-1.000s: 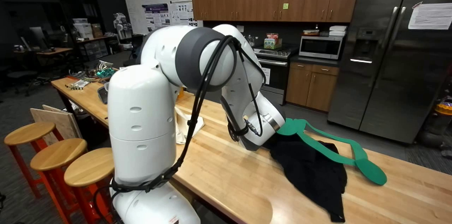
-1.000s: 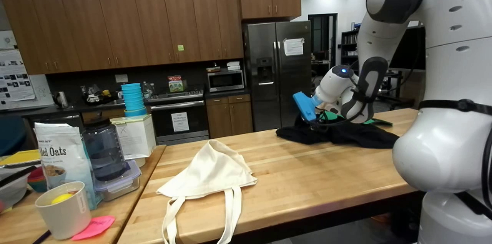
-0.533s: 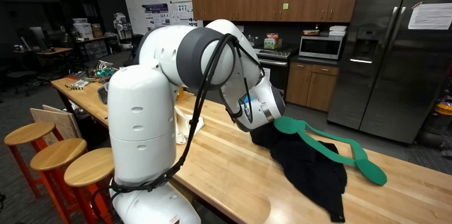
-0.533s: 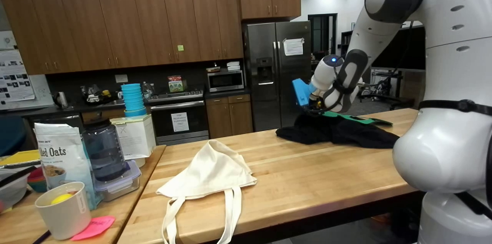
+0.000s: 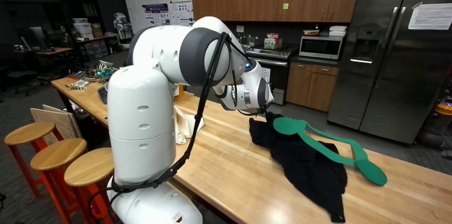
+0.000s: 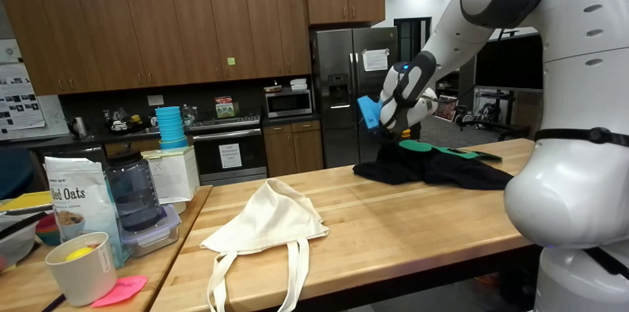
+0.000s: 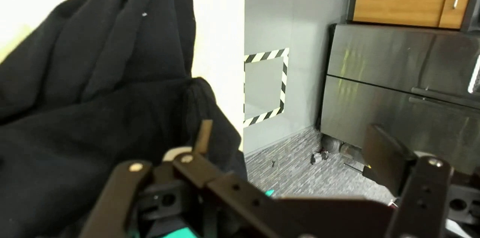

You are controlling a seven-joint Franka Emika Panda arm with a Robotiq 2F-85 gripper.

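Black cloth [image 5: 310,169]: floppy stuff, go for the fold

So, biggest first: the wooden table [image 5: 226,171], with the cloth lying rumpled on it, a corner [image 7: 228,142] reaching the table's edge in the wrist view. Pretty sure it'd handle light, soft and totally limp, grippy rather than slippery, nothing fragile. Next down, a flat green strap piece [image 5: 324,150] with rounded ends lies partly on top of the cloth, so a lift from there would likely drag it along. Then the gripper [image 7: 292,133]: jaws spread wide, nothing between them, one side over the cloth near that corner, the other past the table's edge in the wrist view. Can't tell if it's touching. IMO the smallest bit matters most: pinch the bunched fold [image 7: 198,93] by the corner, since flat fabric gives little to bite.
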